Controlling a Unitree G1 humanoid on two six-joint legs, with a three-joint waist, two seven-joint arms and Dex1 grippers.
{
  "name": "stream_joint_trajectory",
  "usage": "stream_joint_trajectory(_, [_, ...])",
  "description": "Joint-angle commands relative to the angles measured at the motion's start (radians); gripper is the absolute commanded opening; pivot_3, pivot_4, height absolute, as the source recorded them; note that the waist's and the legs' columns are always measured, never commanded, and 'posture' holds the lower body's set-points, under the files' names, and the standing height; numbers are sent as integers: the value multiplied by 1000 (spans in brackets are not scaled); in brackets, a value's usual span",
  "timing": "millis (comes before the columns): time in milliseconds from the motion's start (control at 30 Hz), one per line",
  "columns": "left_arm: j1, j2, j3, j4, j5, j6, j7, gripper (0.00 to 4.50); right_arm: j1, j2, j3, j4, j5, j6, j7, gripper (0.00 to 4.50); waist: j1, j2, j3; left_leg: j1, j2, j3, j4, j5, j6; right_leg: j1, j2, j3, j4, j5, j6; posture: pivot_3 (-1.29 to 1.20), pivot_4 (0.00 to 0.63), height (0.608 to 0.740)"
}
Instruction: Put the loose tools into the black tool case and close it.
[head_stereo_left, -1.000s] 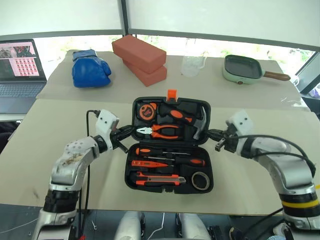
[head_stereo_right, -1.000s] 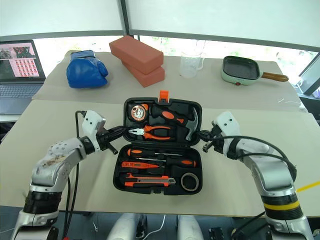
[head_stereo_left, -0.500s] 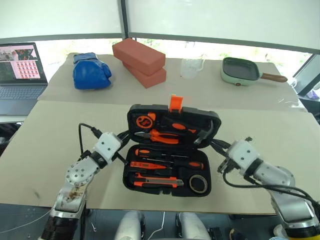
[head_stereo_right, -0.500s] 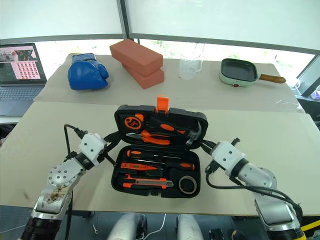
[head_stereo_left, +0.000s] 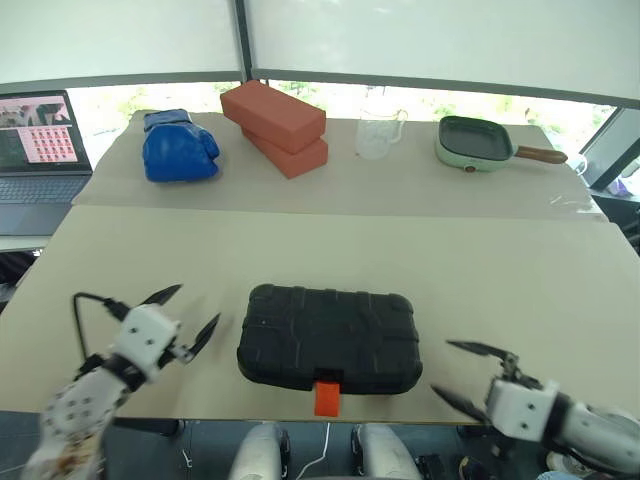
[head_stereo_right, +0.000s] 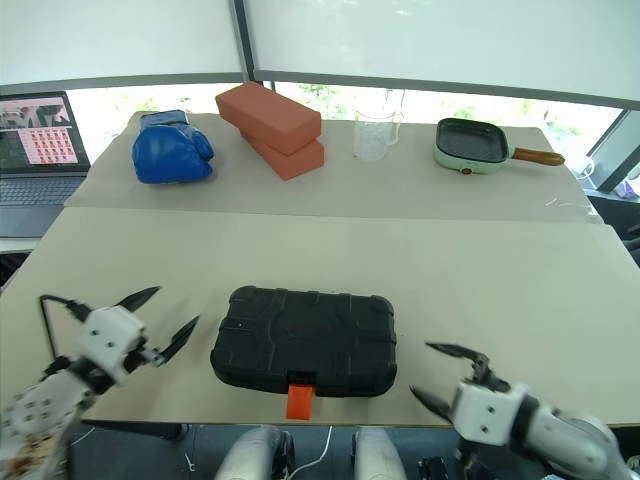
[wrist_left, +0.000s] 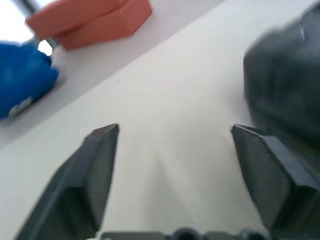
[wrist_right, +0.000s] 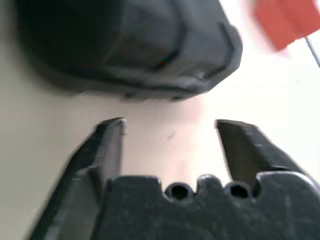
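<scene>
Left eye view: black tool case (head_stereo_left: 330, 338) lies shut at lower centre of the surface (head_stereo_left: 520, 290), long axis across frame, orange latch (head_stereo_left: 327, 397) at its near edge between left claw (head_stereo_left: 183, 313) and right claw (head_stereo_left: 466, 373), both spread empty, roughly equidistant.

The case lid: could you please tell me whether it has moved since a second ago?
Yes. The lid has swung down toward the table's near edge; the case now lies shut.

The black tool case (head_stereo_left: 330, 337) looks like matt, ribbed plastic with a smooth orange latch (head_stereo_left: 327, 396); the tabletop (head_stereo_left: 480, 280) is smooth, matt beige.
</scene>
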Motion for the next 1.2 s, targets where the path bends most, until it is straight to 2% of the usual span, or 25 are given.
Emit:
stream_joint_trajectory(33, [-25,68,46,-16,-109,146,-76,4473,126,-84,-54,-112,212,148,188,4462,11,0,0,4,1,0,0,0,-1,1,-1,-1,0,-5,-7,0,150,738])
stream_joint_trajectory(67, [-41,87,43,-6,-125,175,-92,4473,147,-100,-61,-132,252,181,222,4462,16,0,0,5,1,0,0,-1,-1,1,-1,-1,0,-5,-7,0,150,738])
stream_joint_trajectory(200, [-272,176,-73,159,-136,229,-194,4500,91,-130,-23,-195,347,320,273,3466,24,-2,0,10,4,2,1,-5,-9,3,0,-1,0,-8,-2,0,150,738])
stream_joint_trajectory(233, [-336,186,-109,208,-138,237,-228,3989,60,-129,-6,-210,360,349,274,3098,24,-2,0,10,4,3,1,-5,-9,3,0,-1,1,-8,-2,0,150,738])
stream_joint_trajectory(267, [-428,189,-171,285,-106,205,-267,3858,18,-129,21,-228,378,384,278,2727,24,-2,-1,10,4,4,1,-5,-9,2,0,-1,0,-8,-2,0,150,738])
stream_joint_trajectory(333, [-569,184,-275,412,-67,160,-343,3115,-60,-119,70,-246,385,432,282,2088,26,-2,-1,11,4,4,1,-3,-7,3,1,-2,1,-3,-9,0,150,738])
stream_joint_trajectory(367, [-622,178,-321,464,-43,135,-375,2716,-97,-113,94,-249,383,452,283,1698,26,-2,-1,10,4,5,1,0,-2,2,2,-2,1,-3,-9,0,150,738])
stream_joint_trajectory(467, [-734,163,-451,590,27,41,-470,1695,-199,-97,152,-241,367,488,289,718,17,-3,-1,5,2,6,1,-1,-2,1,2,-1,1,1,-2,0,150,738])
stream_joint_trajectory(500, [-776,145,-484,635,49,32,-478,1257,-234,-93,168,-235,367,499,297,255,15,-3,-1,4,0,6,1,-2,-2,0,3,-1,0,1,-2,0,150,738])
stream_joint_trajectory(533, [-813,129,-509,675,68,28,-482,971,-267,-87,181,-229,369,511,301,37,15,-3,-1,2,0,5,1,-3,-2,-1,3,-1,0,1,-2,0,150,738])
stream_joint_trajectory(633, [-889,91,-570,741,112,-8,-510,57,-387,-57,218,-198,341,547,279,0,20,-3,-1,0,-2,4,3,-3,-2,-1,3,-2,1,1,0,0,150,738])
stream_joint_trajectory(800, [-890,80,-577,708,80,-29,-587,57,-518,8,226,-101,246,579,192,0,20,-3,-1,-1,-3,3,4,-3,-2,-1,2,-1,1,1,1,0,150,738])
stream_joint_trajectory(933, [-829,128,-561,602,37,-5,-667,57,-607,58,176,1,247,654,128,0,12,-3,-1,-2,-3,3,4,-3,-2,-1,2,-1,1,2,1,0,150,738])
stream_joint_trajectory(1067, [-833,145,-501,577,9,31,-651,57,-603,30,149,12,251,639,176,0,23,-2,0,-4,-3,1,4,-3,-1,-3,1,-2,1,1,2,0,150,738])
stream_joint_trajectory(1200, [-929,164,-457,589,-46,131,-673,57,-524,-4,92,-51,331,668,255,0,27,-2,0,-5,-4,0,4,-3,-1,-3,1,-3,1,1,2,0,150,738])
